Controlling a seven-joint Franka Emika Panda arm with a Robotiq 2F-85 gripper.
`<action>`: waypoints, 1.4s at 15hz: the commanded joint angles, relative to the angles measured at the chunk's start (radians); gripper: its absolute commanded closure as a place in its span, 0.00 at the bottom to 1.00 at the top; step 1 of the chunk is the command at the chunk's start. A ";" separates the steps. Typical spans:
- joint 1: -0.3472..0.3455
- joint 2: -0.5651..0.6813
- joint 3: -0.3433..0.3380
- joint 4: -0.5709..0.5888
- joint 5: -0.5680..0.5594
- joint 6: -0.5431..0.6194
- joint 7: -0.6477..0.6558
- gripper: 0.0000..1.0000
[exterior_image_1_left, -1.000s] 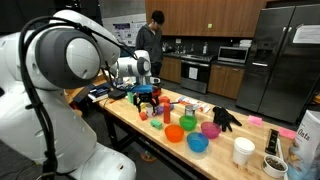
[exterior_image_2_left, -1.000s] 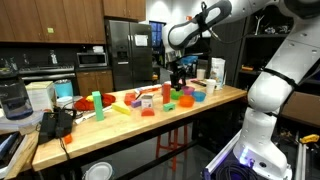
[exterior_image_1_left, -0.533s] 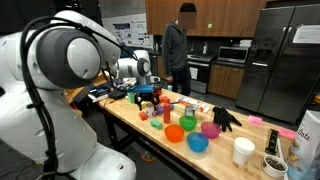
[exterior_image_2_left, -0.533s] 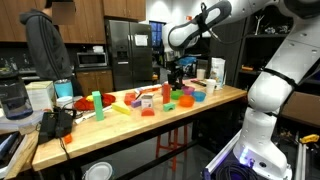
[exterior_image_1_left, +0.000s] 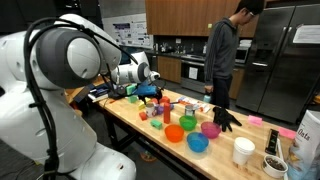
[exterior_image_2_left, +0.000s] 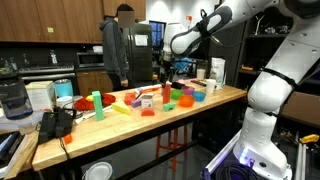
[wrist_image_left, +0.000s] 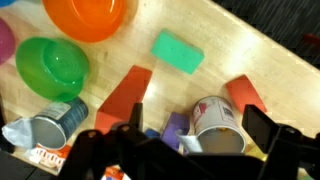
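Jaws are held wide apart and empty above the bench (wrist_image_left: 240, 62). In the wrist view a small can (wrist_image_left: 213, 120) is seen between them, toward 4 o'clock, apparently upright. A red block (wrist_image_left: 125, 95) is seen at 9 o'clock.

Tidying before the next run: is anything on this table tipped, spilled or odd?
Nothing looks spilled or broken. Two tin cans seem to stand upright among the blocks, though the wrist view's angle leaves doubt. A black glove lies on the table.
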 joint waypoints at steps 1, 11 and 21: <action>0.011 -0.005 -0.019 -0.054 -0.016 0.215 -0.019 0.00; -0.137 -0.012 0.095 -0.111 -0.065 0.393 0.507 0.00; -0.253 -0.020 0.209 -0.101 -0.223 0.337 1.044 0.00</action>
